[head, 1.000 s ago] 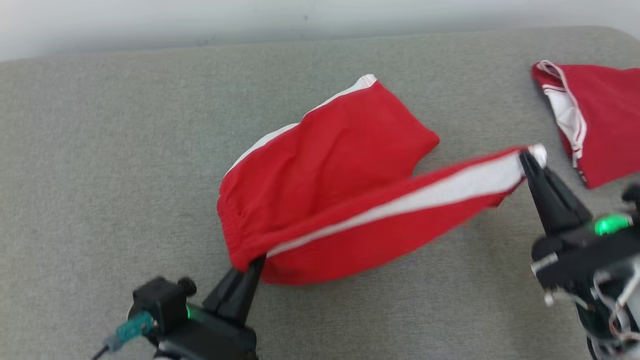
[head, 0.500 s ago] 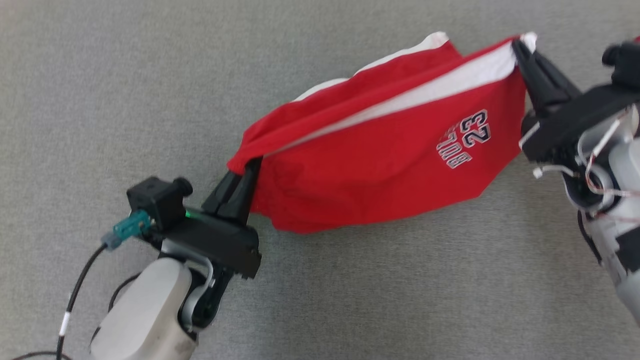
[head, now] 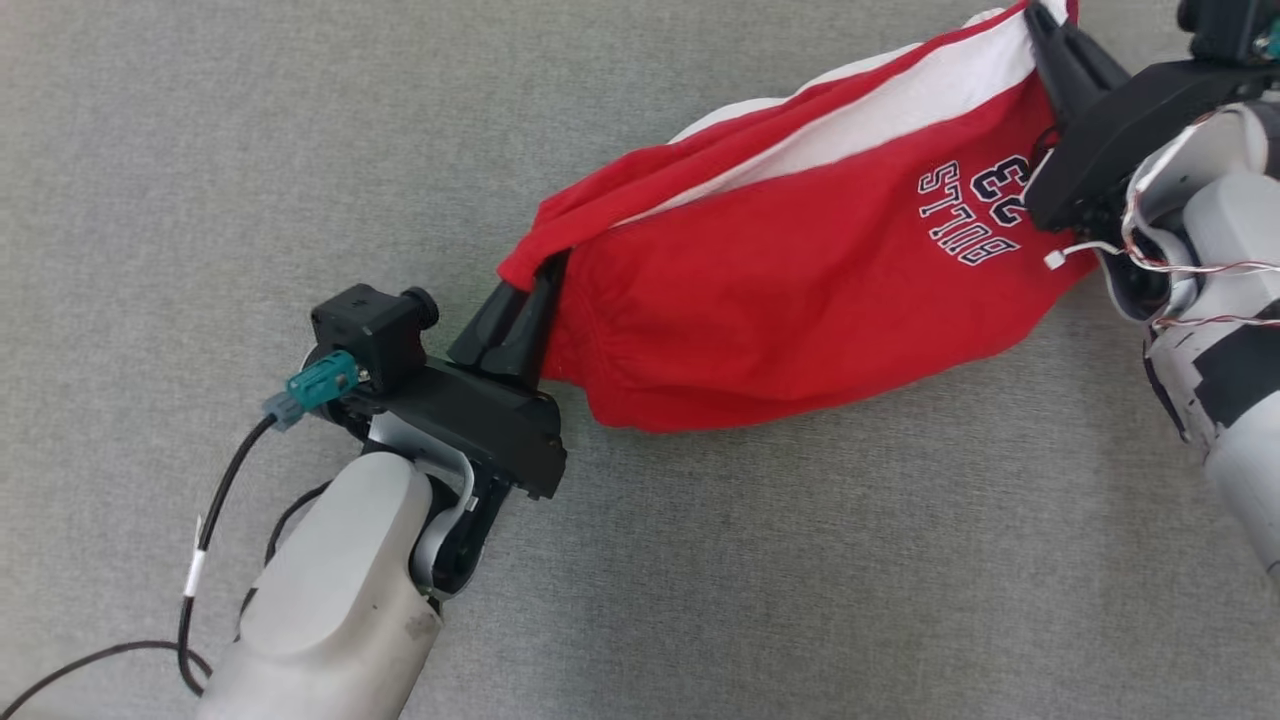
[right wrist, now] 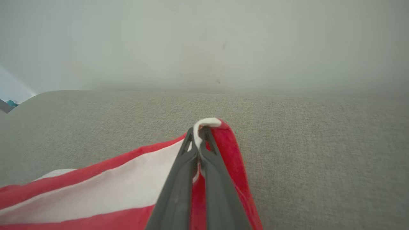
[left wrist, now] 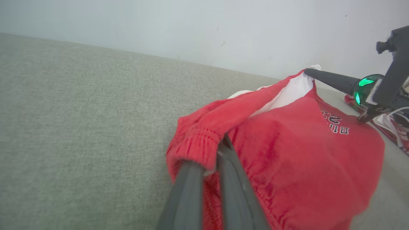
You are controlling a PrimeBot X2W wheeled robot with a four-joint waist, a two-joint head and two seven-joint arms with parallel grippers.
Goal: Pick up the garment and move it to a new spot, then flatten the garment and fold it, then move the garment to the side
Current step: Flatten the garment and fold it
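Note:
The garment [head: 800, 290] is a pair of red shorts with a white side stripe and a "BULLS 23" print. It is stretched between my two grippers and lies on the grey surface. My left gripper [head: 545, 275] is shut on the elastic waistband, whose bunched red edge wraps its fingertips [left wrist: 220, 147] in the left wrist view. At the upper right, my right gripper [head: 1040, 20] is shut on the white-striped hem corner. The right wrist view shows that gripper [right wrist: 199, 131] pinching the white edge of the garment [right wrist: 111, 182]. The right gripper [left wrist: 308, 71] also appears in the left wrist view, at the far end of the garment [left wrist: 303, 153].
A grey fabric surface [head: 300, 150] spreads under everything, ending at a pale wall [left wrist: 191, 25]. Another red and white garment [left wrist: 396, 134] lies beyond the right gripper. A black cable [head: 200, 560] trails from my left forearm at the lower left.
The head view has tilted down. The garment has been lowered toward the surface between both grippers, and its printed face has turned into view.

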